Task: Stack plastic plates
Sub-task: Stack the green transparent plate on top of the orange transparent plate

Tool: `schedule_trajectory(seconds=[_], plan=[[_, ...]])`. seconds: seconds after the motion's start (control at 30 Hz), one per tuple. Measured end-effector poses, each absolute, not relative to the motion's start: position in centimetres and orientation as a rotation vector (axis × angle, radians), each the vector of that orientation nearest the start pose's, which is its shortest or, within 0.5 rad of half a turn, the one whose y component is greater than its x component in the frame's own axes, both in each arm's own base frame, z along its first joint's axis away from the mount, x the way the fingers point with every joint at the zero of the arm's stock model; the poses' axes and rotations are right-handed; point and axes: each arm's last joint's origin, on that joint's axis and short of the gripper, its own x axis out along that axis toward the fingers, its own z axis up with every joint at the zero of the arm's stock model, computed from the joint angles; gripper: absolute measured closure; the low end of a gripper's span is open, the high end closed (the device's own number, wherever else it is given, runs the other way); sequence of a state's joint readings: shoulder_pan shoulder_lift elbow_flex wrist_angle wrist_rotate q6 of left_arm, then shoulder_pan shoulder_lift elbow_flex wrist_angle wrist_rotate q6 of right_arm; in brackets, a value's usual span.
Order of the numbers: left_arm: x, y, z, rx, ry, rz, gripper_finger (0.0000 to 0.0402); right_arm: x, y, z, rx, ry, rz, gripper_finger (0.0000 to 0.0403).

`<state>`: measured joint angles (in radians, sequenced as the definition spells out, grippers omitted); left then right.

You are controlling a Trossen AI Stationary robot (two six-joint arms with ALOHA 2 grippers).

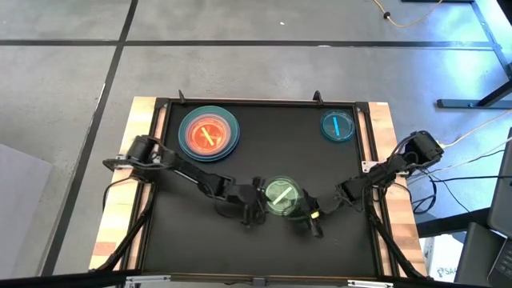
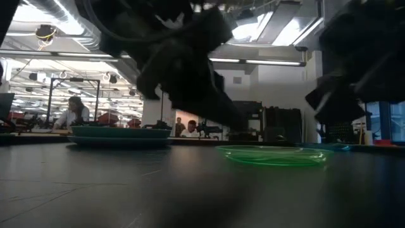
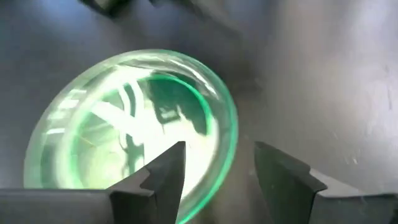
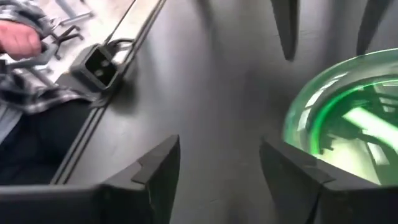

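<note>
Green plate [image 1: 282, 197] sits flat on the table [image 1: 264, 144] near its middle, both arms crowding it. Left end effector [image 3: 217, 168] is right at the plate's rim, fingers spread, one finger [image 3: 163, 174] over the plate and the other outside it, nothing gripped yet. Right end effector [image 4: 221, 168] is just beside the plate on the other side, also spread and empty, with the rim off to one side of its fingers, not between them.

Stack [image 1: 209, 134] of larger plates with an orange one on top sits toward the back left corner; blue plate [image 1: 338, 126] lies alone near the back right corner.

Step looks like picking up the green plate. To do it well: left should drop so the rim sits well between its fingers, close on the rim only, then lift level. Right should hold back to avoid a knock, or brace the far rim if the plate slides. Thin slick rim, likely to skid.

A person's sleeve [image 4: 25, 74] shows past the table edge.
</note>
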<state>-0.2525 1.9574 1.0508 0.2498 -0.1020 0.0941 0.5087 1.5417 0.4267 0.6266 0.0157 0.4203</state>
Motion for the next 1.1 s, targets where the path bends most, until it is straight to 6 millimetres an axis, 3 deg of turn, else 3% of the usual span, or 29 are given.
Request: schedule_trajectory(seconds=[0.17,0.33,0.6,0.83,1.1], plan=[[40.1,-10.2,12.0,0.230,0.681,-0.206,0.0217,21.6,14.3,12.8,0.263,0.562,0.342,0.0194],[40.7,-9.7,10.8,0.236,0.713,-0.200,0.0222,20.5,15.7,12.8,0.282,0.547,0.311,0.0202],[40.6,-8.6,10.1,0.277,0.763,-0.204,0.0293,19.3,17.1,12.9,0.229,0.489,0.242,0.0205],[40.6,-8.8,10.2,0.286,0.760,-0.179,0.0391,19.9,16.3,13.1,0.094,0.409,0.120,0.0205],[40.0,-9.9,11.8,0.294,0.750,-0.123,0.0399,20.0,16.2,13.0,0.075,0.419,0.132,0.0205]])
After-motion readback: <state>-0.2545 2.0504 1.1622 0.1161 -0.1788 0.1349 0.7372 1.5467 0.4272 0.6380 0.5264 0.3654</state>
